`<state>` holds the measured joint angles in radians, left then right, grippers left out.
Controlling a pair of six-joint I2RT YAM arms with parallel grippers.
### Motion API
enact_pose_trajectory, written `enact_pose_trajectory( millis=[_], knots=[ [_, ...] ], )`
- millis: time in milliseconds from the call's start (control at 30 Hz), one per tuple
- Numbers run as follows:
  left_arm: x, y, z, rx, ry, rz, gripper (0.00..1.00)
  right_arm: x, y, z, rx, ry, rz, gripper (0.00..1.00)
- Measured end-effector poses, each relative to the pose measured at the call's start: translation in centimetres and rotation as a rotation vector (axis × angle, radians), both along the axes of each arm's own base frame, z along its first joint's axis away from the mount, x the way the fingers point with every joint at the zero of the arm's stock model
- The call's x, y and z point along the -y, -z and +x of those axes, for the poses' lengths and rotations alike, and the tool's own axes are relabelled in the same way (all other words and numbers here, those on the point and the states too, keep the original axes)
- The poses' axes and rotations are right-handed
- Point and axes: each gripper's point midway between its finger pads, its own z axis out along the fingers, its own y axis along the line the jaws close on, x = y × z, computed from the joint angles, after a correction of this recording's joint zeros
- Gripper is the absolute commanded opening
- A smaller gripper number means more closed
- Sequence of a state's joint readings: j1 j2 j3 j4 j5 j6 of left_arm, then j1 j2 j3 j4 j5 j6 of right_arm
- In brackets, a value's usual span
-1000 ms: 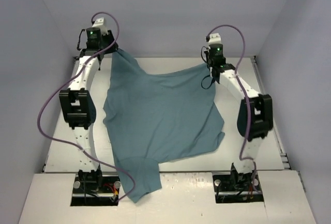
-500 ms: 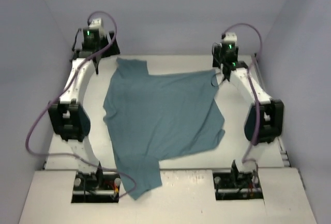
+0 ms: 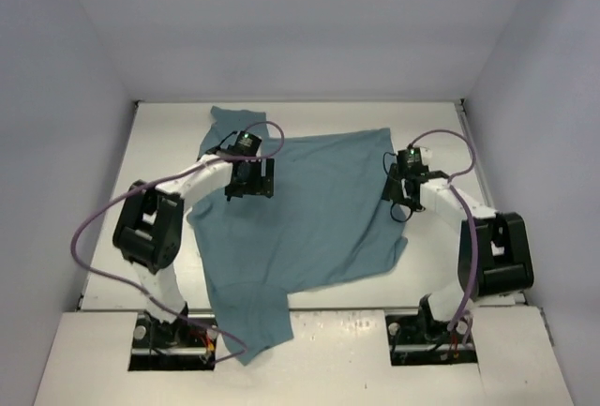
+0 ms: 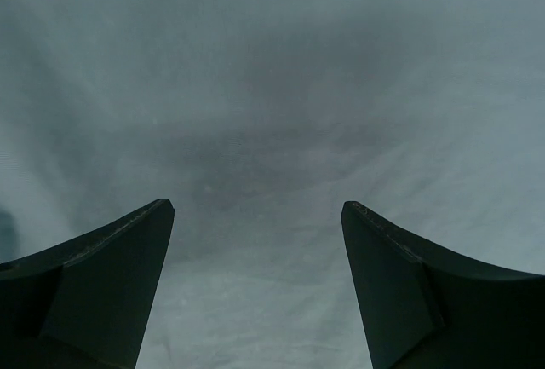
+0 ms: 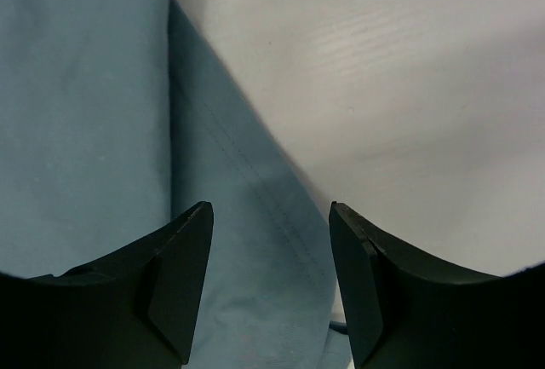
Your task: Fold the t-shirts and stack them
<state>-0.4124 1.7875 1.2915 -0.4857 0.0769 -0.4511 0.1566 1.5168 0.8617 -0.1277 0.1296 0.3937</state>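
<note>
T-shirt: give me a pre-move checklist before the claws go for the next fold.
1. Left claw open, nothing between the jaws: ok.
2. Right claw open, empty: ok.
3. Right claw lined up over the t-shirt edge: ok, the edge runs between its fingers in the right wrist view.
4. Left claw over cloth: ok, well inside the garment.
5. Flat t-shirt: not ok, far-left corner bunched, near end lies past the table front seam.
6. Claw height above cloth: cannot tell.
</note>
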Motion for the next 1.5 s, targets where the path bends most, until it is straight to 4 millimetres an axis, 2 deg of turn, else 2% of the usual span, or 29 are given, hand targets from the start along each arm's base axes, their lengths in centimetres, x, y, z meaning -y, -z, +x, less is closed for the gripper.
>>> enact_pose_trajectory(
  millis=[67, 167, 300, 333, 367, 467, 567, 633, 767, 867, 967, 1067, 1133, 1200, 1300, 1400, 1467, 1500],
  knots=[
    [0.0, 2.2, -0.7, -0.059, -0.004, 0.025, 0.78, 0.0, 1.1, -0.7, -0.03, 0.021, 0.009, 0.55],
    [-0.3, 3.9, -0.7, -0.098, -0.026, 0.048, 0.78, 0.2, 2.2, -1.3, -0.057, 0.054, 0.02, 0.54],
    [0.1, 4.0, 1.4, -0.093, -0.039, 0.059, 0.78, 1.6, 3.8, -1.9, -0.097, 0.124, 0.031, 0.52],
    [0.2, 4.1, 2.0, -0.095, -0.043, 0.066, 0.78, 1.8, 3.8, -1.6, -0.087, 0.143, 0.044, 0.46],
    [0.4, 4.1, 2.8, -0.092, -0.047, 0.072, 0.77, 2.3, 3.8, -1.4, -0.079, 0.164, 0.05, 0.44],
    [0.8, 4.1, 5.2, -0.08, -0.056, 0.078, 0.77, 3.6, 3.8, -0.9, -0.062, 0.218, 0.065, 0.14],
    [1.0, 3.9, 7.5, -0.064, -0.069, 0.072, 0.77, 5.1, 3.8, -0.6, -0.049, 0.278, 0.077, 0.0],
    [1.1, 3.9, 8.9, -0.061, -0.077, 0.063, 0.77, 6.2, 3.8, -0.5, -0.041, 0.315, 0.082, 0.0],
    [1.8, 3.4, 12.9, -0.024, -0.089, 0.023, 0.77, 8.5, 3.7, -0.8, -0.044, 0.383, 0.078, 0.0],
    [2.6, 2.9, 16.1, 0.026, -0.092, -0.029, 0.77, 9.1, 3.4, -1.1, -0.066, 0.371, 0.063, 0.1],
    [3.0, 2.3, 18.2, 0.054, -0.094, -0.086, 0.79, 6.9, 2.7, -0.3, -0.06, 0.267, 0.073, 0.26],
    [2.5, 1.2, 19.0, 0.07, -0.102, -0.123, 0.81, 2.9, 1.7, 0.0, -0.043, 0.12, 0.091, 0.34],
    [1.5, -0.4, 19.1, 0.089, -0.109, -0.132, 0.81, 0.1, 1.0, -0.4, -0.026, 0.029, 0.114, 0.34],
    [0.5, -2.7, 18.5, 0.111, -0.109, -0.135, 0.81, -1.8, 0.7, -1.3, -0.022, -0.032, 0.133, 0.34],
    [-1.4, -8.1, 16.1, 0.174, -0.099, -0.129, 0.81, -1.9, 1.4, -2.8, -0.049, -0.044, 0.124, 0.34],
    [-3.2, -13.6, 11.9, 0.263, -0.092, -0.112, 0.81, -1.5, 2.1, -3.4, -0.076, -0.043, 0.104, 0.33],
    [-4.4, -15.6, 8.9, 0.299, -0.096, -0.092, 0.81, -1.3, 2.4, -3.4, -0.087, -0.05, 0.088, 0.32],
    [-4.9, -15.8, 7.6, 0.302, -0.098, -0.082, 0.81, -1.3, 2.6, -3.3, -0.094, -0.056, 0.081, 0.31]
  ],
)
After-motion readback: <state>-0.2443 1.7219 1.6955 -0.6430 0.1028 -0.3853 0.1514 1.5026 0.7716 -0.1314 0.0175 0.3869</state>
